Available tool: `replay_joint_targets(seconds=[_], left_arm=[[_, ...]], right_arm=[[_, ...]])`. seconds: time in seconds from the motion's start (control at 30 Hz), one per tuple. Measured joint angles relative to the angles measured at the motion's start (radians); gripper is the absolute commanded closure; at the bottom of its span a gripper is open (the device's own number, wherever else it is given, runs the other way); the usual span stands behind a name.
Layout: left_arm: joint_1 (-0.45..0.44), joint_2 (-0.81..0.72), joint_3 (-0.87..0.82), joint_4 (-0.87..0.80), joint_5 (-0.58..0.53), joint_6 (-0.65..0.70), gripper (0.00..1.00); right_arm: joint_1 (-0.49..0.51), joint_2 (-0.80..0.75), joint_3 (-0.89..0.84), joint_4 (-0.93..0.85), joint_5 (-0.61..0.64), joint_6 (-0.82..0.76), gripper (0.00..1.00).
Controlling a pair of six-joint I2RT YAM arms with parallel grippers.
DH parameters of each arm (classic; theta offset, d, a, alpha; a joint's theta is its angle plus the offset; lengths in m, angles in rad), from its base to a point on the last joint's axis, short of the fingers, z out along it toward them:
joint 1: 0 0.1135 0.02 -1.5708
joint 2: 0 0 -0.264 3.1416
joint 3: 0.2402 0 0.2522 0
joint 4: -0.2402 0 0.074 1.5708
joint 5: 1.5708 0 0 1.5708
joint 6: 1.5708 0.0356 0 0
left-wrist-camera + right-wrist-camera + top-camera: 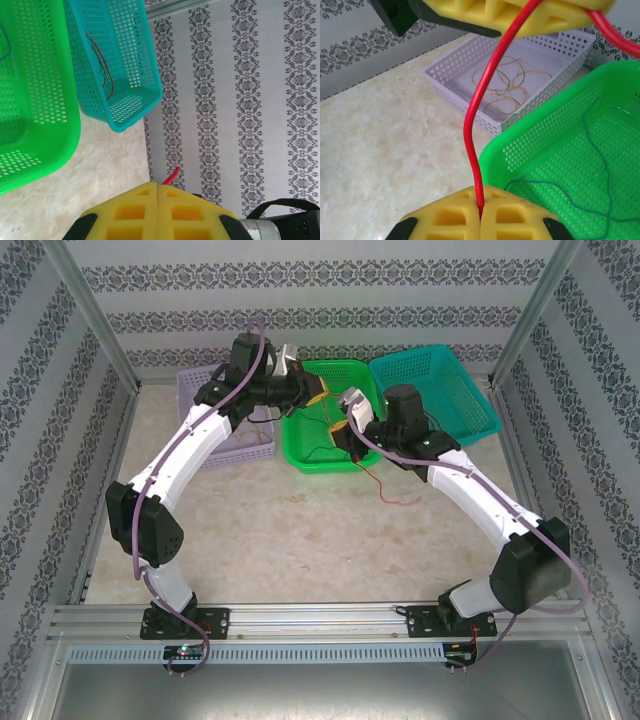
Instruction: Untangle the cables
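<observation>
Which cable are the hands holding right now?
The red cable, stretched between left hand and right hand; the yellow-orange cable and green cable lie untouched.

red cable [471, 135] between yellow jaws; yellow-orange cables [506, 86] in a lilac basket [460, 102]; dark green cable [586, 122] in a bright green basket [545, 132]; brown cable [105, 70] in a teal basket [132, 55]; tabletop [385, 150] cream, marbled; wallpaper [240, 100] white with grey floral stripes; arms [205, 440] white and black, with purple cords.

3 baskets [320, 462] line far side, near tabletop [300, 540] seemingly open
</observation>
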Motion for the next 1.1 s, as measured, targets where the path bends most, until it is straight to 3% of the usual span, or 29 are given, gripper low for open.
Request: replay_joint_targets(seconds=[0.07,0.2,0.23,0.3,0.53,0.83,0.93,1.1], left_arm=[[0.000,-0.004,0.000,-0.006,0.000,0.003,0.97],[0.000,-0.015,0.027,-0.114,-0.032,0.080,0.53],[0.000,-0.015,0.053,-0.166,-0.049,0.119,0.46],[0.001,-0.014,0.110,-0.262,-0.075,0.205,0.41],[0.007,0.032,0.266,-0.457,0.014,0.456,0.41],[0.003,0.160,0.272,-0.624,0.129,0.608,0.40],[-0.007,0.163,0.267,-0.638,0.153,0.624,0.44],[-0.028,0.163,0.259,-0.639,0.185,0.644,0.58]], right_arm=[[0.009,-0.002,0.000,0.000,0.014,-0.024,1.00],[0.013,-0.026,0.000,-0.047,0.022,-0.122,1.00],[0.013,-0.035,0.000,-0.067,0.018,-0.154,1.00],[0.009,-0.052,0.000,-0.109,-0.002,-0.222,1.00],[-0.014,-0.061,0.001,-0.261,-0.039,-0.448,1.00],[-0.014,-0.032,0.033,-0.384,-0.008,-0.640,1.00],[-0.014,-0.024,0.039,-0.393,0.000,-0.663,1.00],[-0.013,-0.013,0.040,-0.394,0.008,-0.677,1.00]])
